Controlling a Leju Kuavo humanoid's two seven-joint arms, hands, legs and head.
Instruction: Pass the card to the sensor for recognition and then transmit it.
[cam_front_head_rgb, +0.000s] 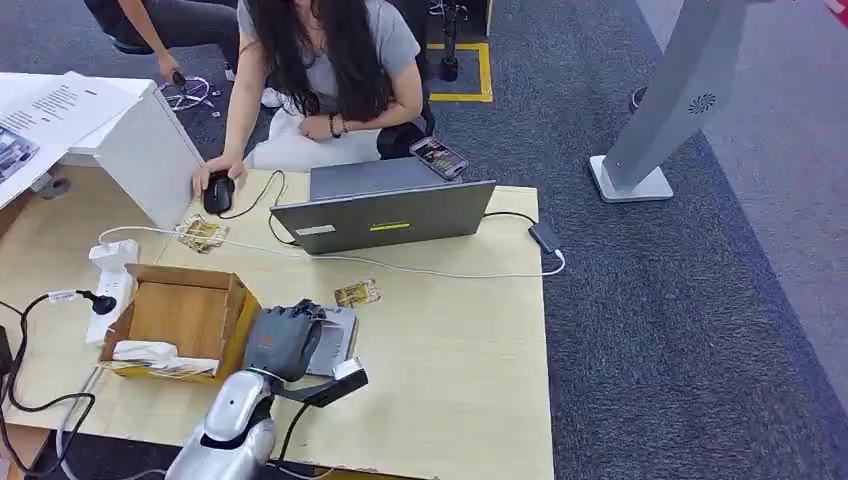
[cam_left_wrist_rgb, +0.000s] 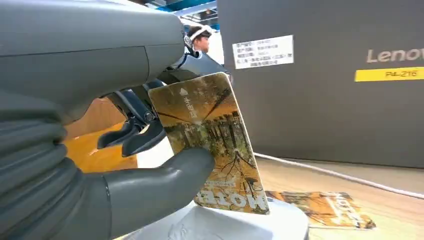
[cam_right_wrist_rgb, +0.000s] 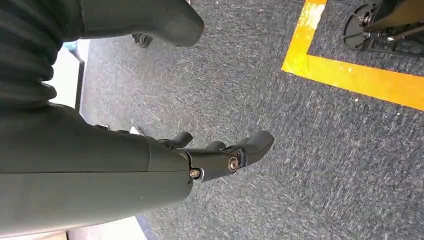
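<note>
Left hand (cam_left_wrist_rgb: 150, 165) pinches an amber tree-print plastic card (cam_left_wrist_rgb: 210, 140) upright over the flat grey sensor pad (cam_front_head_rgb: 335, 340). Right hand (cam_right_wrist_rgb: 210, 155) hangs released, fingers apart, above dark carpet (cam_right_wrist_rgb: 310, 150).

an office or test lab: grey carpet floor (cam_front_head_rgb: 650, 330) with yellow tape marking (cam_front_head_rgb: 486, 70) at 12 o'clock, pale wooden desk (cam_front_head_rgb: 450, 360), grey open laptop (cam_front_head_rgb: 385, 215), white power strip (cam_front_head_rgb: 110, 280) at 9 o'clock.
</note>
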